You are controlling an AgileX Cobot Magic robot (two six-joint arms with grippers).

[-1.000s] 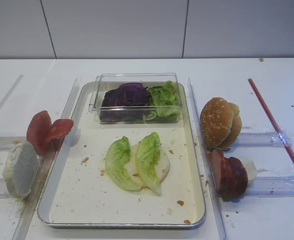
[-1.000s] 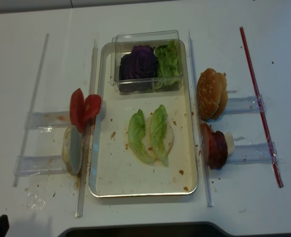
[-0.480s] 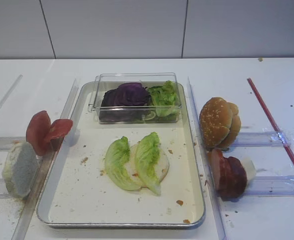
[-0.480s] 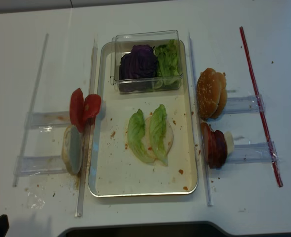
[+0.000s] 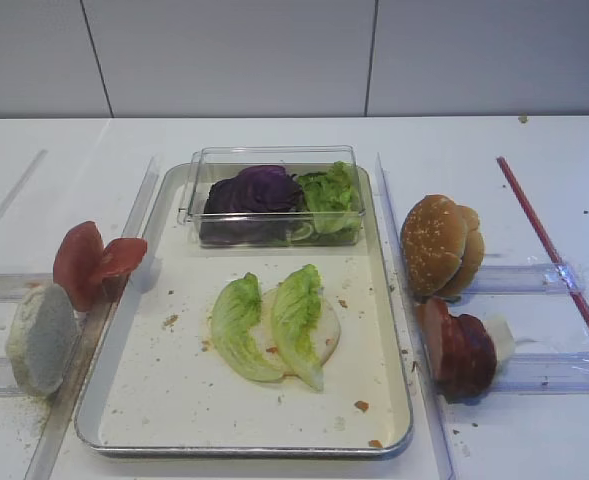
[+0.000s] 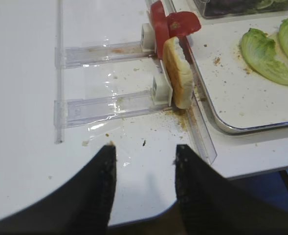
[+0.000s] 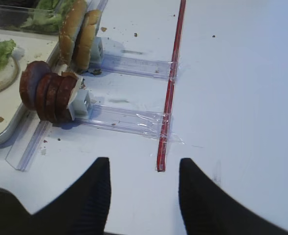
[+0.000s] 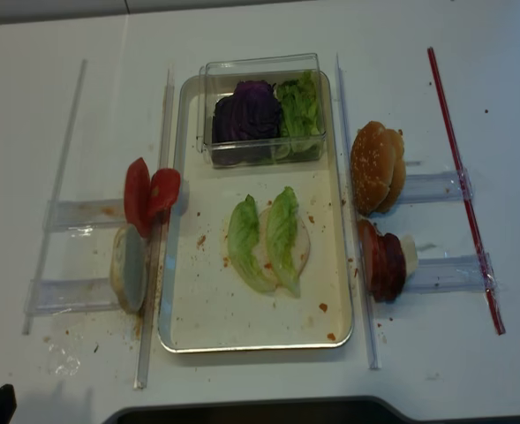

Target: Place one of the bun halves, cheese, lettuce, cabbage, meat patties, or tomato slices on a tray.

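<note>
The tray (image 5: 124,400) holds a pale flat bun half (image 5: 327,335) with two lettuce leaves (image 5: 296,310) lying across it. Purple cabbage (image 5: 254,192) and more lettuce fill a clear box (image 5: 199,165) at the tray's far end. Tomato slices (image 5: 89,265) and a pale bun half (image 5: 41,340) stand on edge left of the tray. Sesame bun tops (image 5: 439,245) and meat patties (image 5: 456,350) stand to its right. My right gripper (image 7: 144,169) is open and empty over bare table near the patties (image 7: 48,95). My left gripper (image 6: 144,156) is open and empty, just short of the upright bun half (image 6: 178,73).
Clear plastic rails (image 5: 534,372) hold the standing food on both sides. A red strip (image 7: 170,83) runs along the table right of the rails. Crumbs lie on the tray floor and by the left rails. The table's front edge (image 6: 241,169) is close to the left gripper.
</note>
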